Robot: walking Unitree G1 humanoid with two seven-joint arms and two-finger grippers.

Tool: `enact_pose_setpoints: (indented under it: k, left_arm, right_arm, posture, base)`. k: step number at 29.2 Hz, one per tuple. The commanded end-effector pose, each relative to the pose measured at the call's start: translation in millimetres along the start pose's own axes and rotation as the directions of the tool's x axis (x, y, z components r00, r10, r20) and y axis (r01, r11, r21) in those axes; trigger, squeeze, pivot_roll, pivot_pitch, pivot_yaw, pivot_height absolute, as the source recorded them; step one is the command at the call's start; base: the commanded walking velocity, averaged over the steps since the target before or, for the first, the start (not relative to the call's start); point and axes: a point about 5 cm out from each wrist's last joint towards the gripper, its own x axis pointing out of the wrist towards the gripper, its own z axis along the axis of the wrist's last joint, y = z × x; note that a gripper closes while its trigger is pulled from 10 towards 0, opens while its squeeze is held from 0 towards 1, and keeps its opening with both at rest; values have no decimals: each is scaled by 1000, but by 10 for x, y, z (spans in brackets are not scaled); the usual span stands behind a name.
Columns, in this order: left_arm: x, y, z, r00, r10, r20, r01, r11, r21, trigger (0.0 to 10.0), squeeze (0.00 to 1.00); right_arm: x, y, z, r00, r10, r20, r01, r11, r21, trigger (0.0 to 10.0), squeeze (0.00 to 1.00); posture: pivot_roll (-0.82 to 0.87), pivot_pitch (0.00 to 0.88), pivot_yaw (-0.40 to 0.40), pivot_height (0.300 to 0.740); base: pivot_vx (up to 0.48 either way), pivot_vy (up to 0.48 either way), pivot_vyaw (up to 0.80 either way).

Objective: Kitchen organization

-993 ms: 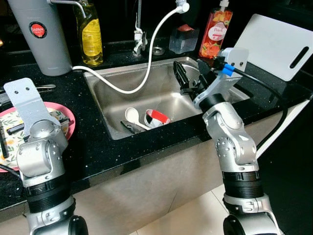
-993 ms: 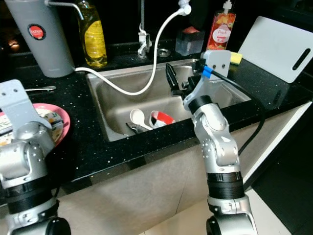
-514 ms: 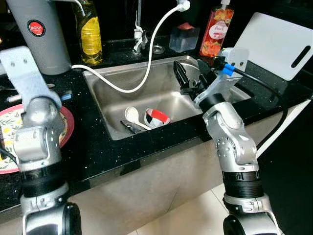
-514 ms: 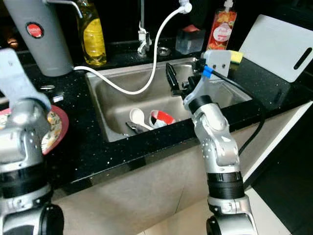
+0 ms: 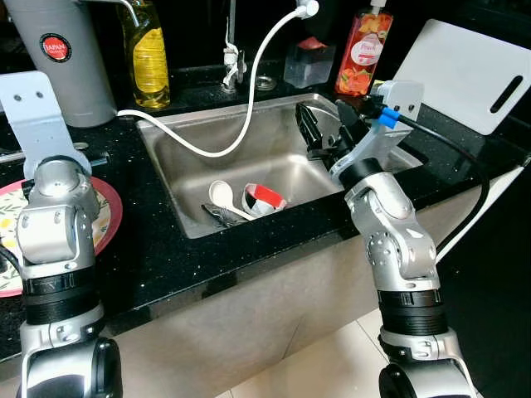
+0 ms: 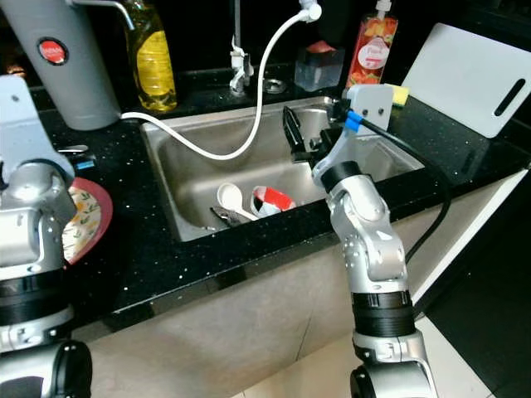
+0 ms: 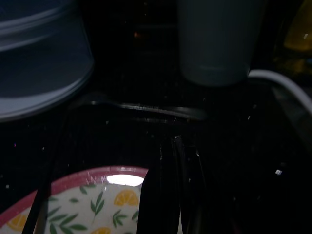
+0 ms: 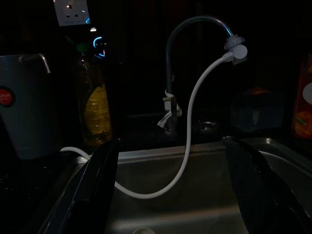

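In the head views, the steel sink [image 5: 274,166] at frame centre holds a white spoon [image 5: 220,195], a red-and-white cup [image 5: 264,197] on its side and dark utensils at its near wall; much of its basin floor is bare. The right gripper [image 5: 325,133] hangs over the sink's right part, fingers spread and empty. At left edge, a pink-rimmed plate [image 6: 87,220] sits near the black counter's [image 5: 182,257] front edge. In the left wrist view, the left gripper [image 7: 175,195] has fingers together over the plate's rim. In the right wrist view, a white hose [image 8: 190,141] loops into the sink.
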Motion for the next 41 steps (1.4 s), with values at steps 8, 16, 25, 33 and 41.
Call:
enact_pose_setpoints:
  k: [8,16,25,33,41]
  left_arm:
    - [-241,-422,5,922,-380,71,386,916,-111,10000,0]
    - [-402,-566,-105,840,-532,107,535,845,-5,10000,0]
    - [-472,-555,-327,825,-539,169,520,842,145,10000,0]
    - [-505,-504,-492,818,-547,176,545,836,63,10000,0]
    - [-526,-489,-681,796,-587,149,593,805,1,10000,0]
  right_arm:
    - [-17,-8,-13,1000,-4,-6,4,1000,2,10000,0]
    - [-23,-13,-16,1000,-8,-3,8,1000,5,10000,0]
    - [-35,-18,-28,1000,-15,3,15,1000,20,10000,0]
    - [-51,-32,-54,1000,-19,-3,19,1000,22,10000,0]
    - [-79,-64,-127,999,-37,-26,37,999,16,10000,0]
  posture:
    - [-78,127,-40,740]
    - [-81,127,-34,740]
    - [-84,121,-26,740]
    - [-86,120,-30,740]
    - [-87,118,-30,740]
  base:
    - [0,0,0]
    - [0,0,0]
    - [0,0,0]
    - [0,0,0]
    - [0,0,0]
